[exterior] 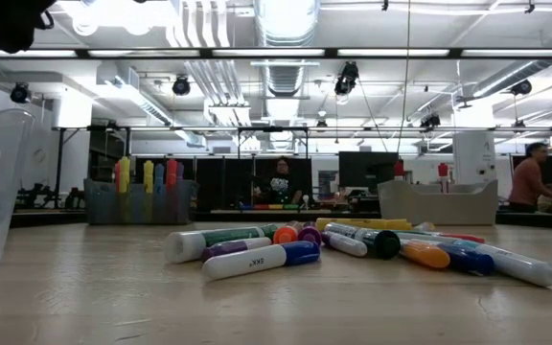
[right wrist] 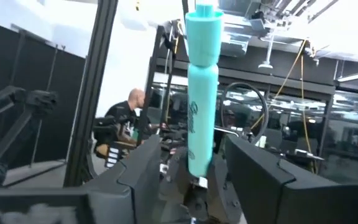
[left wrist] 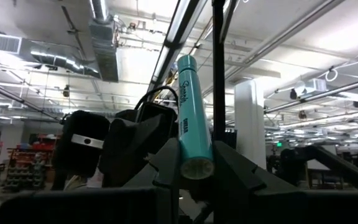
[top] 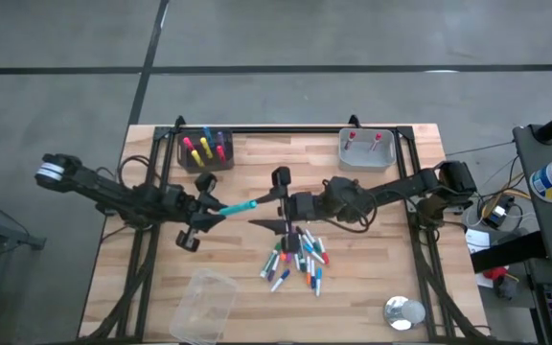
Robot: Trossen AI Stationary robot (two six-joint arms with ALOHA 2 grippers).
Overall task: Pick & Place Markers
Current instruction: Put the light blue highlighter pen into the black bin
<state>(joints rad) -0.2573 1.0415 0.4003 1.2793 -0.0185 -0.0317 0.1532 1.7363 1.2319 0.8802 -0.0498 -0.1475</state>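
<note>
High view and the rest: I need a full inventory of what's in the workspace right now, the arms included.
teal marker: one, teal, in the air over mid-table, between both grippers
loose markers: a heap, too overlapped to count, mixed colours, lying front of centre
dark bin: one, back left, with pink, yellow, red and blue markers standing in it
grey bin: one, back right, with two red-tipped markers standing in it
clear tub: one, see-through, front left edge
round silver thing: one, front right
table: one, pale wood
people: at least two, in the room behind
left gripper: jaws shut on the teal marker
right gripper: at the marker's other end
</note>
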